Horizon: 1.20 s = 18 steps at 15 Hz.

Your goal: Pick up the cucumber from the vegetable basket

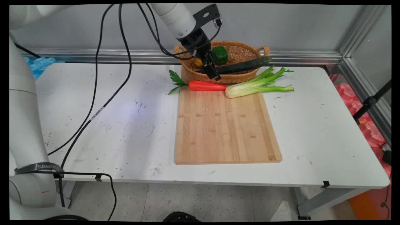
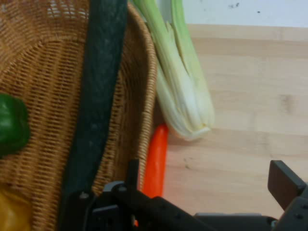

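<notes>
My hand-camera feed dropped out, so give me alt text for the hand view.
The open gripper hangs over a wicker basket's rim and an orange carrot on a wooden cutting board. A dark cucumber, green pepper and something yellow lie in the basket; celery lies beside it.

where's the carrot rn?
Main view: the carrot lies on the cutting board's far edge, against the basket's front, with the celery on its right and the gripper just above it.

White table (image 1: 312,131), cutting board (image 1: 225,131), basket (image 1: 237,50)
</notes>
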Each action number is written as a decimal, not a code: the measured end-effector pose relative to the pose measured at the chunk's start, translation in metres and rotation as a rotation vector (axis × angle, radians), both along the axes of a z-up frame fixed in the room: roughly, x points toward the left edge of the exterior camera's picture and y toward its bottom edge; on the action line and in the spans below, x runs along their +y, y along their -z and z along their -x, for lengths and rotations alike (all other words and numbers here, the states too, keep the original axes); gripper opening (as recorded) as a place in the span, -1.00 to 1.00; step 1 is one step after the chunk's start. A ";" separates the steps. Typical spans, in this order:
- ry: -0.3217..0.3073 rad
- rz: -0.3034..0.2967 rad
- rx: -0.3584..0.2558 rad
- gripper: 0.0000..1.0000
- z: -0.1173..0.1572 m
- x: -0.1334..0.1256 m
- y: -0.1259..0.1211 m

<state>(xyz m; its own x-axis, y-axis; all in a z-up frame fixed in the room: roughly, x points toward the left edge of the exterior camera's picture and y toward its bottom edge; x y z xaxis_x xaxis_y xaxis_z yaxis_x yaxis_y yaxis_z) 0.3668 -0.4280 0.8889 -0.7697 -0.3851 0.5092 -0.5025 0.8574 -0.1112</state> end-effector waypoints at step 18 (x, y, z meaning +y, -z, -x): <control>0.052 0.134 0.000 1.00 0.003 -0.106 0.027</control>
